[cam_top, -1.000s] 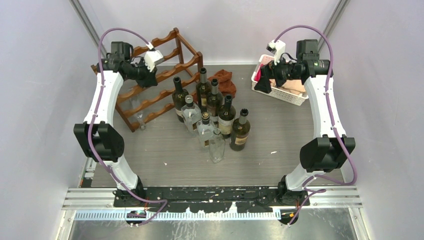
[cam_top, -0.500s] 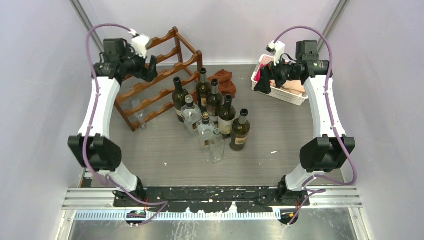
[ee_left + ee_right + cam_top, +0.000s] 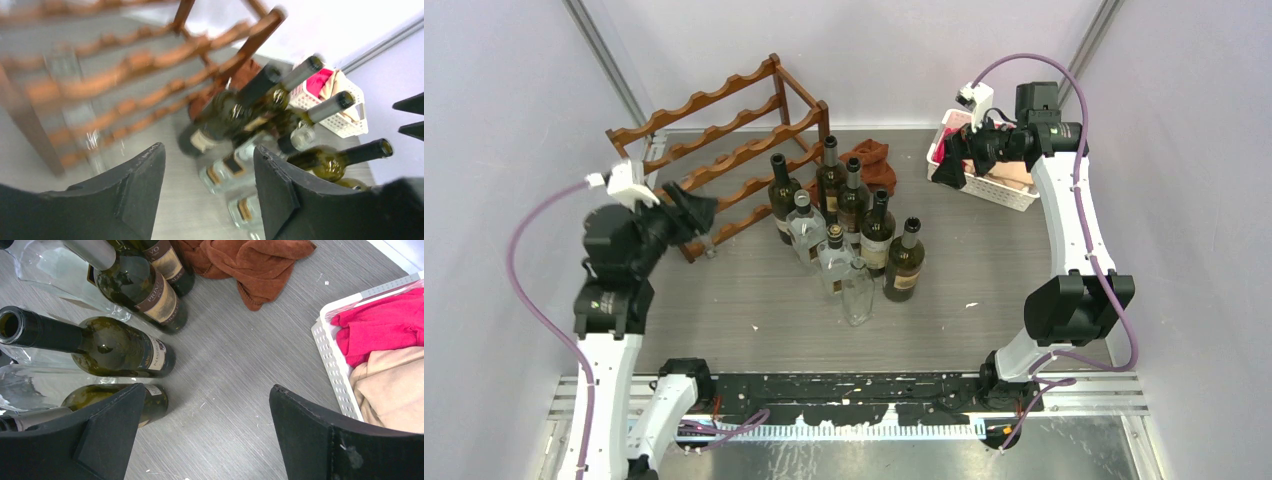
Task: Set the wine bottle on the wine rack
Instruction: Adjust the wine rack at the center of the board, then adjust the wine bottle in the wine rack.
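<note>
Far left: your left gripper [image 3: 699,210] hangs high by the near-left end of the wine rack [image 3: 744,148], pointing toward the middle of the table [image 3: 754,310]. Its wrist view shows the two fingers apart at a moderate gap with nothing between them, so it is parted and empty. The rack stands at the back left, running on a slant from the near left toward the far wall, scalloped rails in tiers. A clear glass shape shows at its lower near end. The wrist view is too blurred there to say whether it is a bottle lying in a cradle. Center: the wine bottles [image 3: 876,235] stand upright on the table in a tight cluster just right of the rack, dark green ones mostly toward the back and right, clear ones toward the front. None of these is on the rack and none is in either gripper. Behind the cluster a brown cloth [image 3: 876,160] lies crumpled on the table. Right: your right gripper [image 3: 946,170] hovers at the left edge of the white basket [image 3: 999,185], fingers spread wide, holding nothing. The basket sits at the back right with a pink cloth [image 3: 380,325] and a beige cloth [image 3: 390,385] inside.
</note>
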Controlling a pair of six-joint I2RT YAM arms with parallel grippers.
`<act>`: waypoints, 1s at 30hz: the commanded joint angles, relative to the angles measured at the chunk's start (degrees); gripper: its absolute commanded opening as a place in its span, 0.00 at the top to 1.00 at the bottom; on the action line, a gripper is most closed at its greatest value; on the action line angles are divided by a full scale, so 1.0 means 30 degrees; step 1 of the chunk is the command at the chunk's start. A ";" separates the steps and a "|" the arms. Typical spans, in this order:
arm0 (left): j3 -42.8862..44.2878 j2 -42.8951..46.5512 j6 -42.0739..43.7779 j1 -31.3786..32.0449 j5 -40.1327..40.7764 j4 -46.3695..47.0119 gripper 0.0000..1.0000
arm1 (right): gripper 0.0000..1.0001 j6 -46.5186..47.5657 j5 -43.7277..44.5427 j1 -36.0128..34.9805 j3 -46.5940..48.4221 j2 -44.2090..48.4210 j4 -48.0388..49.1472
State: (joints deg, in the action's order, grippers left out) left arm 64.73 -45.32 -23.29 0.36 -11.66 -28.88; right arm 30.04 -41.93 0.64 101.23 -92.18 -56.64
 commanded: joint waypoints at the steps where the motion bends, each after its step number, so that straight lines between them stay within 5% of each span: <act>1: -0.5259 0.2362 -0.6539 -0.0034 0.2021 0.0869 0.37 | 0.00 0.0064 -0.0616 0.0049 -0.0156 0.0825 0.1164; 7: -1.0079 0.4798 -0.9283 -0.0032 0.5069 0.1550 0.39 | 0.00 0.0013 -0.0615 0.0053 -0.0647 0.1041 0.1484; 13: -1.2381 0.2011 -0.8565 -0.0032 0.7329 0.4885 0.41 | 0.00 -0.0454 -0.0613 0.0071 -0.1038 0.1106 0.1941; 25: -1.5727 -0.2882 -0.7581 -0.2256 0.6482 1.5855 0.42 | 0.00 -0.2986 -0.0821 0.0057 -0.2203 0.0732 0.3404; 30: -1.6173 -0.4260 -0.7119 -0.2313 0.5938 1.8043 0.41 | 0.00 -0.3069 -0.0915 0.0098 -0.2366 0.0602 0.3628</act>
State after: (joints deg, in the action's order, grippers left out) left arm 16.73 -56.14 -46.48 -6.09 6.61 11.90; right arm 22.22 -42.78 0.67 93.84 -91.64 -49.34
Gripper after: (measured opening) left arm 0.587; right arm 0.996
